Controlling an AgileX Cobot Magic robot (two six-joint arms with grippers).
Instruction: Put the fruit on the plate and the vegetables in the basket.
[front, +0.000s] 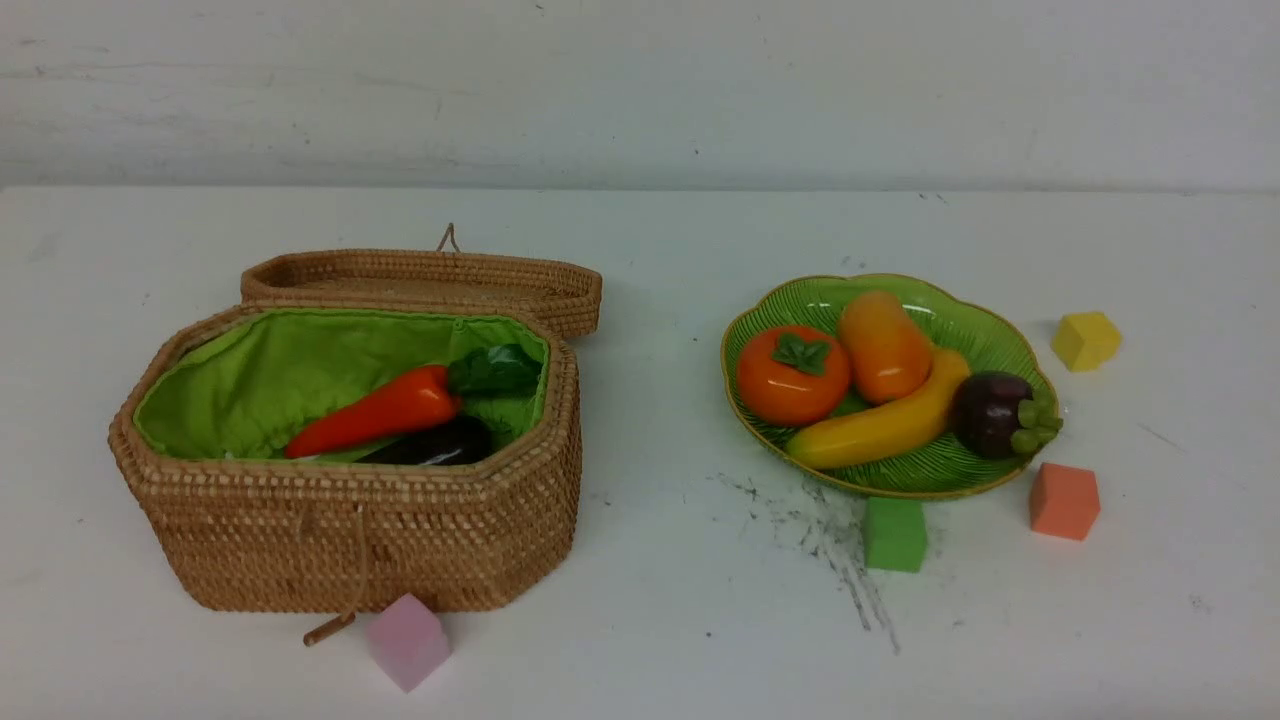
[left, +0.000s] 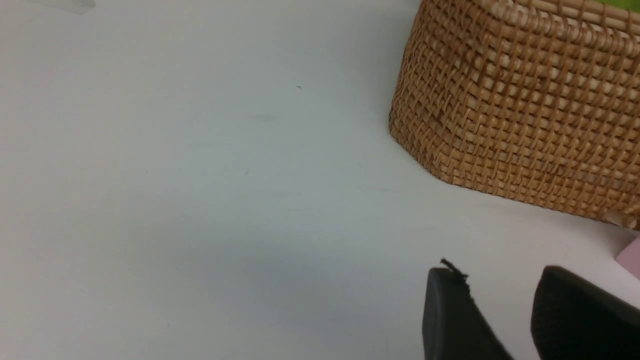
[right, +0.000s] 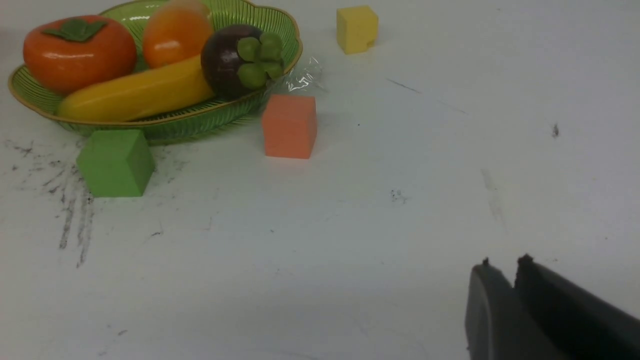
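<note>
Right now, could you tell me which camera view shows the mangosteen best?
The right wrist view: the mangosteen is large and sharp, green cap facing the camera, at the plate's edge. The front view shows it smaller. The left wrist view misses it, showing only the basket.

A tan woven wicker basket (left: 520, 110) stands on the plain white tabletop (left: 200, 200), one angled corner of its wall facing the camera and a sliver of bright green lining (left: 622, 2) showing at its rim. The left end effector (left: 500, 305) hangs over bare tabletop near the basket, its two black fingers (left: 450, 320) apart and holding nothing. A pale pink corner (left: 632, 257) shows at the picture's edge beside the basket.
</note>
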